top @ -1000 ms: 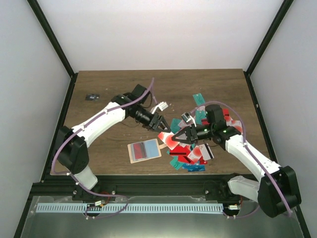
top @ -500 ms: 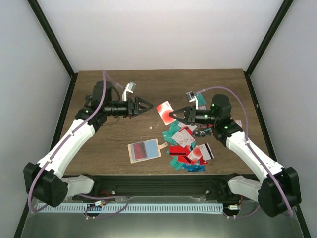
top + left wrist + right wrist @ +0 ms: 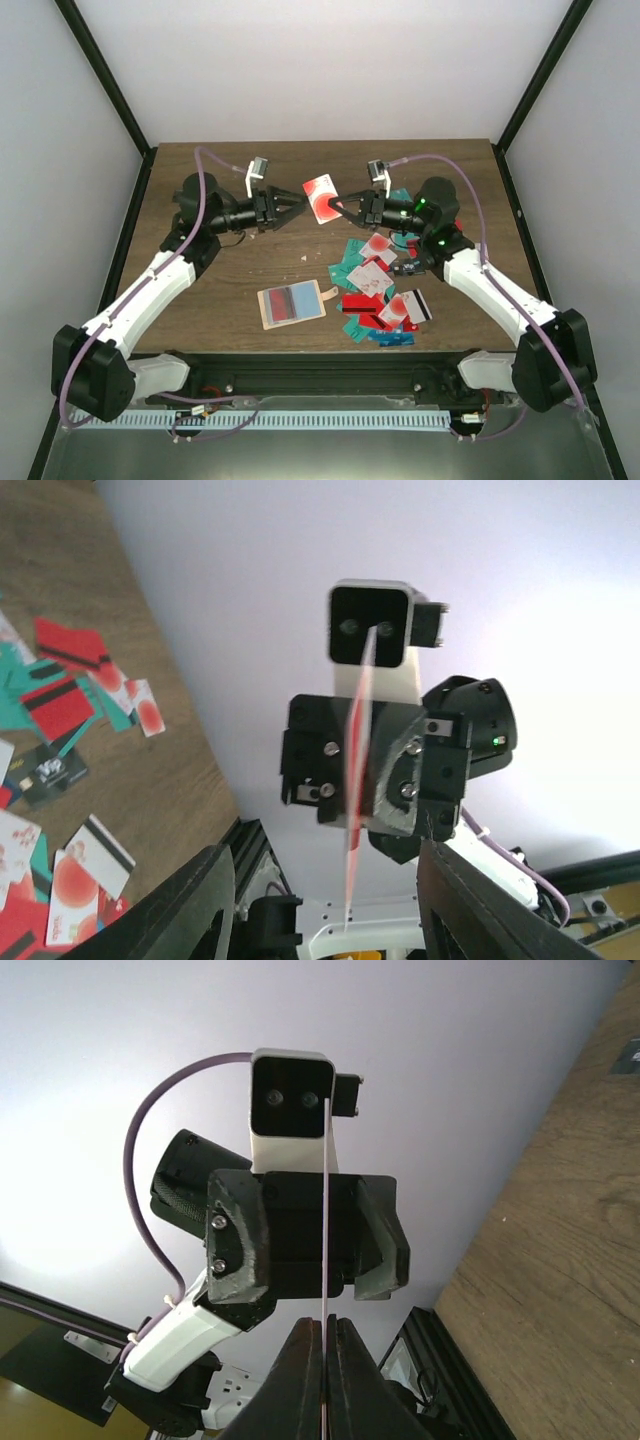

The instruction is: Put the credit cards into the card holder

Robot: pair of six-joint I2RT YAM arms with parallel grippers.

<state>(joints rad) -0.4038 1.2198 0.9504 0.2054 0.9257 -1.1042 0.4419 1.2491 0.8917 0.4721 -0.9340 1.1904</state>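
White card [image 3: 320, 197] higher; card holder [image 3: 291, 303] below

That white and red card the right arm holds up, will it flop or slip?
Probably stiff: the card juts straight from the right fingers, pinched at one edge, with no droop. Likely light, since edge-on it shows as a thin line. Its smooth faces could slip.

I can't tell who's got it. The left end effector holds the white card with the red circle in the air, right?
No, the right end effector holds the white card with the red circle in the air; the left end effector faces it, open. The top external view shows this.
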